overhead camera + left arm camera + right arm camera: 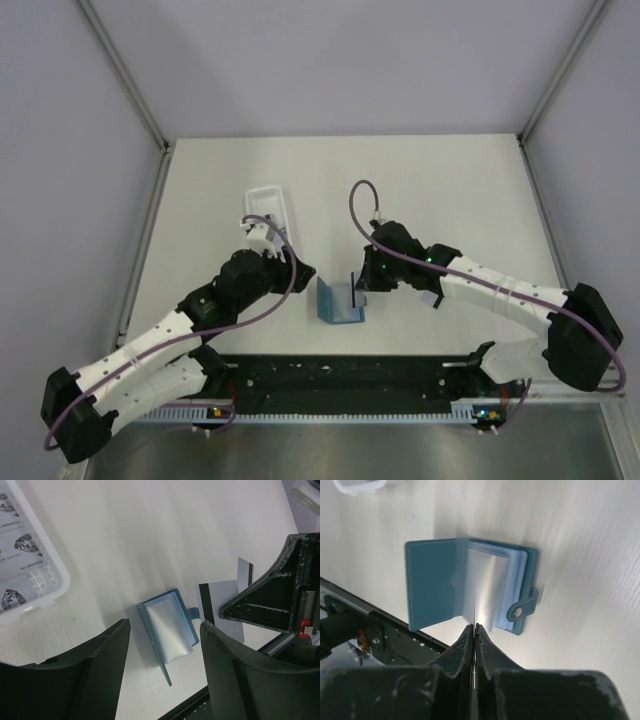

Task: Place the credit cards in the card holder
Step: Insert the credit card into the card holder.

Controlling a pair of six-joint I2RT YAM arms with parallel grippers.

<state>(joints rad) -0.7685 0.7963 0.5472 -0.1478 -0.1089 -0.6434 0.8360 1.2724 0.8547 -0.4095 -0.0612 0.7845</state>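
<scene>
Pinching a thin card (218,602) — likely stiff, slick — by its edge, the right claw (475,628) clamps tight above the open wallet (432,585). The left claw (164,632) gapes, empty.

There is one card holder (338,303) and one white tray (262,192). One credit card (215,597) stands clear of the tray, possibly with a second behind it, and the tray's printed cards (20,575) cannot be counted.

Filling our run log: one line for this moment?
right jaws: shut on credit card | card: on edge near open card holder | left jaws: open, empty
</scene>
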